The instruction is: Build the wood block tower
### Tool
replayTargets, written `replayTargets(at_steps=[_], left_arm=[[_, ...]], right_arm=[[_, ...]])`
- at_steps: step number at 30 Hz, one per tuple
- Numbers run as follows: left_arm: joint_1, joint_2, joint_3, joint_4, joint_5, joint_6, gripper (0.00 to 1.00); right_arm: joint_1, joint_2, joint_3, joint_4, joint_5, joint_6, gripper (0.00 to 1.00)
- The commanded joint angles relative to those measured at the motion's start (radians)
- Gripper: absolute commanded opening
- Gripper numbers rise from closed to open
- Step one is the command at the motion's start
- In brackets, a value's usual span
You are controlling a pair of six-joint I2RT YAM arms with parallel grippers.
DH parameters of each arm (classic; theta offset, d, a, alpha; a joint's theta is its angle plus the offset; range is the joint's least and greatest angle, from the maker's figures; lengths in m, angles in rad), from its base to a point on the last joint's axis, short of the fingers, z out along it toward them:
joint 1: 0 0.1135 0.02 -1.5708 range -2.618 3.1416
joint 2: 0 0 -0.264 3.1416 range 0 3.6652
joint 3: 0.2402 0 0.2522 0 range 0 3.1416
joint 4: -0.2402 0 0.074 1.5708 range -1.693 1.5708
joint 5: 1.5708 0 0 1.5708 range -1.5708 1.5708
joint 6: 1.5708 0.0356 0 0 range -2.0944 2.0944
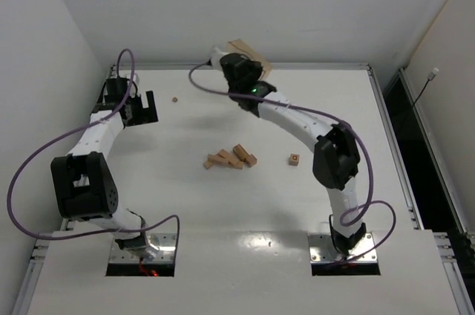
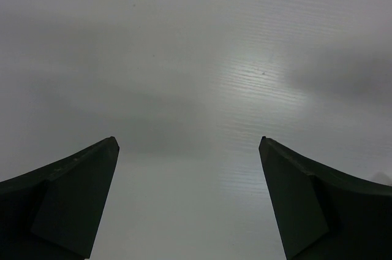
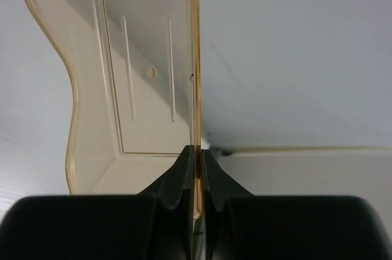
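Black, two-finger left gripper point(image 1: 141, 111) at about ten o'clock on the white table point(image 1: 223, 211), jaws spread wide and holding nothing; its wrist view shows only bare, faintly ribbed tabletop between the fingers. Just to its right, toward eleven o'clock, lies a tiny round brown bead point(image 1: 174, 99), apart from everything else. Near the table's centre lie the parts of the wood block tower point(image 1: 231, 157): light-tan oblong bars with square-cut edges and plain matte faces, resting flat in a loose, touching cluster rather than stacked. One little cube point(image 1: 295, 159) sits apart toward three o'clock, with a dark mark on its top face. At twelve o'clock, by the far edge, the right gripper point(image 3: 196, 152) is clamped on the tray point(image 1: 254, 55), a flat pale piece. In the wrist view the fingers pinch one thin wall edge-on, and the tray reads as smooth and slightly glossy, with a curved outer rim, two shallow grooves and a small round dot on its floor; it is held up clear of the table. Judged step: the tray is in hand and no block is stacked, so building has hardly begun. The next move likely calls for settling the tray flat and letting go, then a narrow, square grasp on one bar. Smooth wood faces probably slide easily, so each piece needs gentle, centred placement.
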Motion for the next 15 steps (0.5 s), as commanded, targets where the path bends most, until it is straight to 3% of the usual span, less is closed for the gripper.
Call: replayTargets(at_steps=[1,4,8,15], left_arm=[[-0.022,-0.029,0.006,0.042,0.041,0.037,0.99],[-0.032,-0.017,0.019,0.033,0.068,0.047,0.99],[-0.079,0.014,0.072,0.022,0.056,0.066,0.99],[-0.156,0.101,0.176,-0.036,0.007,0.086,0.99]], right_arm=[[-0.115,0.019,0.11,-0.677,-0.15,0.569,0.0],[-0.185,0.042,0.152,-0.799,-0.314,0.645,0.0],[-0.376,0.077,0.218,-0.886,-0.591,0.738,0.0],[-0.622,0.182,0.377,-0.932,-0.788,0.778,0.0]])
